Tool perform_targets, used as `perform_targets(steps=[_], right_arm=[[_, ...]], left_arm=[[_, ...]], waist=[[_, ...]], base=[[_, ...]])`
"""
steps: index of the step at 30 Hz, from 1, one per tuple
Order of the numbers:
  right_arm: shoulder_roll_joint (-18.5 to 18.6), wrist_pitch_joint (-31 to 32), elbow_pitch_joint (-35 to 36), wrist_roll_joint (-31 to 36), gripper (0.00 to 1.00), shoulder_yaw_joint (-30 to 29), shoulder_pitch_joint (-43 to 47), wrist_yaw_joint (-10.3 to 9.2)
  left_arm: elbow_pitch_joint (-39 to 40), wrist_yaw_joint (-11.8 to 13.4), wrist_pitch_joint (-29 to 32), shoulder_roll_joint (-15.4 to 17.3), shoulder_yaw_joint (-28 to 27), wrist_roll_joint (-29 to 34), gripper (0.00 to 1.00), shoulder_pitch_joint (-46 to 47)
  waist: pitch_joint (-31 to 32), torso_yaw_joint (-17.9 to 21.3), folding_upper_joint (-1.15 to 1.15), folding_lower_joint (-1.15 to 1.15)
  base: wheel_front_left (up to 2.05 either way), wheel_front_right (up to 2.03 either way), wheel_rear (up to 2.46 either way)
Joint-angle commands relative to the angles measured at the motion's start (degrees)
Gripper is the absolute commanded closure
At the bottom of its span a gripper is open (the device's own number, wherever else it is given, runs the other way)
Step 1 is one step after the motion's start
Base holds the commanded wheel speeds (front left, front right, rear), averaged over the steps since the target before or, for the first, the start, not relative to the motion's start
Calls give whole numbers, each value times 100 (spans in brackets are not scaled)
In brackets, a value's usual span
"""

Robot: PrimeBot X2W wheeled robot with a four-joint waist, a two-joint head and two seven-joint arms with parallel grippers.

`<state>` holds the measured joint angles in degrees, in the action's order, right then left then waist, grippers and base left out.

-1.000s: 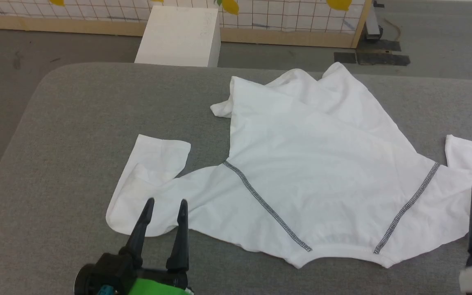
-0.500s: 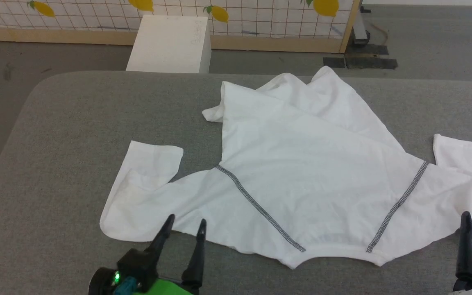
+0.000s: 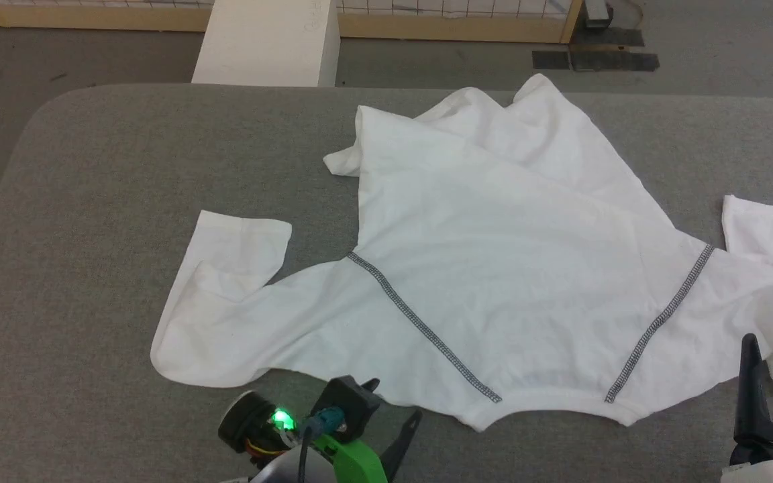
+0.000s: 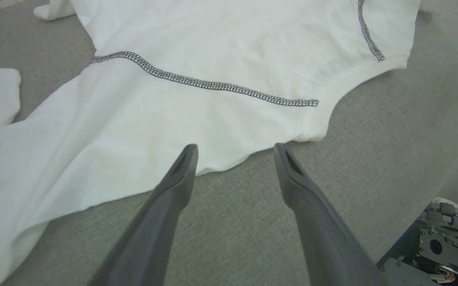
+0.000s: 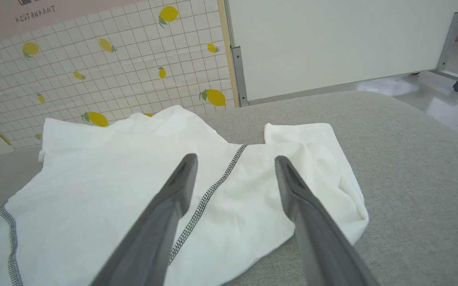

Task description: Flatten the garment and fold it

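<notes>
Left end effector [image 4: 235,146]: fingers spread, nothing between them, tips low over the near edge of the garment [image 3: 507,268], just beside the neckband [image 4: 316,115]. I cannot tell if they touch it. Right end effector [image 5: 235,157]: also spread and empty, poised above the bunched right sleeve [image 5: 324,159]. Garment lies on the grey desk [image 3: 91,201], collar toward me, body mostly spread. Left sleeve [image 3: 225,282] doubled back on itself; far hem [image 3: 427,127] rumpled, folded over. White box [image 3: 266,47] stands beyond the desk. Judgement: flattening step, folding not begun. Next move calls for pinching each sleeve edge and drawing it outward, catching thin fabric only.
</notes>
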<state>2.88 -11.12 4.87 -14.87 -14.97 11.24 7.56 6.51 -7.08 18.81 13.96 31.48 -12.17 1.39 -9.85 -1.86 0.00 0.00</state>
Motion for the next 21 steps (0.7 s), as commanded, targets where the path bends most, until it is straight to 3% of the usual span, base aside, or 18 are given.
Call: perform_targets(steps=[1,7,21], right_arm=[[0,-13,18,-29,0,10,-117,-8],[0,20,65,-14,0,37,-200,-8],[0,142,115,27,0,45,-229,-8]], left_arm=[[-111,-34,-44,54,76,19,0,196],[-914,-38,-131,144,423,262,0,632],[-2373,217,-729,-340,328,82,0,1091]], waist=[[-117,44,0,0],[-259,106,0,0],[-301,179,0,0]], base=[[0,0,0],[0,0,0],[0,0,0]])
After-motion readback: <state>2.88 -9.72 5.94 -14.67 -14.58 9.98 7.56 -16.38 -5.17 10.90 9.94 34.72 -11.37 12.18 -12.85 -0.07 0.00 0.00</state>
